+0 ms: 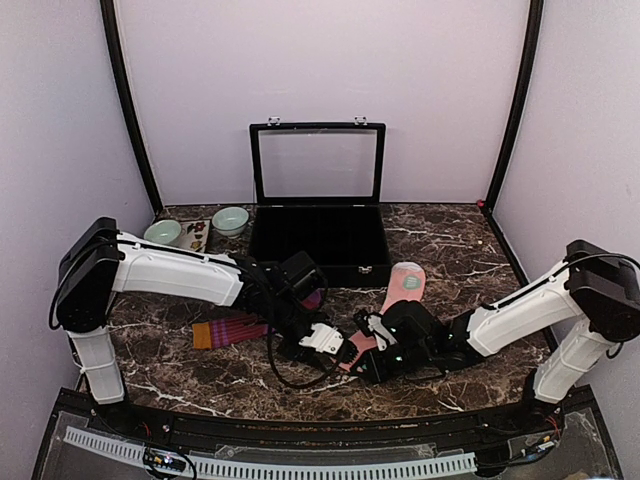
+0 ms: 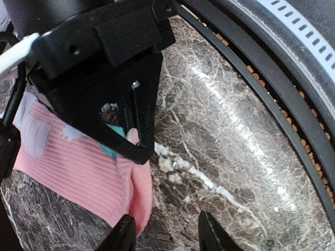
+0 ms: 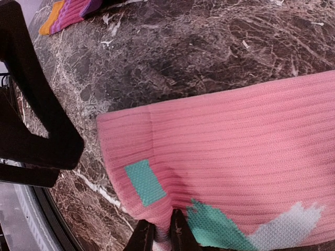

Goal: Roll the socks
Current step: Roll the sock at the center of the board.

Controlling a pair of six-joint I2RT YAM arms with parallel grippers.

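Near centre was crowded: left arm and right arm met over the pink sock, leaving no passage between. Open black case (lid upright) blocked rear centre; two bowls stood rear left. Marble table lay bare at right.

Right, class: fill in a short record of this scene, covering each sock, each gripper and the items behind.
pink sock: flat on the marble table
right gripper: shut on pink sock's edge
left gripper: open, at that sock's corner
maroon sock: apart, to its left
behind: open black case, two bowls
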